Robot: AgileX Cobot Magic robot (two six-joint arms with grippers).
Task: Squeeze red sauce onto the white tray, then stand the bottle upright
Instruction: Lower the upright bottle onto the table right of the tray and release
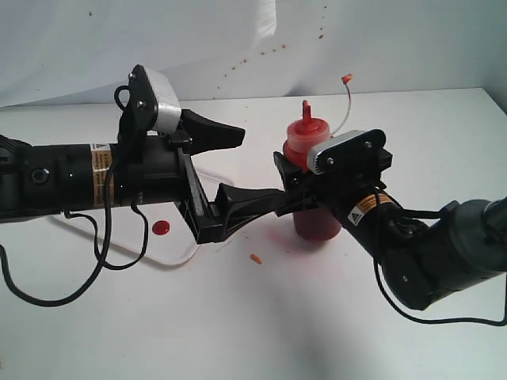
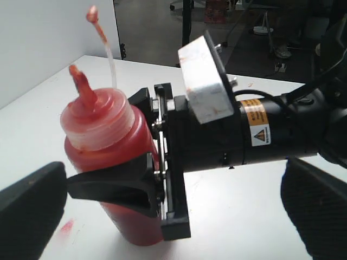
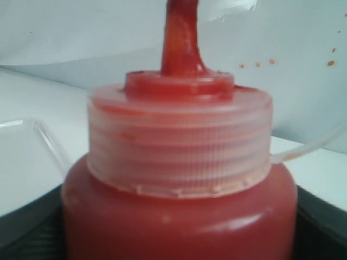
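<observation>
Black plastic fingers of the right gripper (image 1: 305,190) are seen closed partway around the waist of the bottle (image 1: 318,223), a translucent red-tinted cylinder standing on the table with its long axis vertical and its pointed nozzle (image 1: 306,111) at twelve o'clock. The left gripper (image 1: 257,168) is held wide open and empty, the bottle lying at its three o'clock. A glossy round blob of red sauce (image 1: 161,227) is seen on the white tray (image 3: 24,157) at the bottle's nine o'clock, so only release by the right arm is judged outstanding
</observation>
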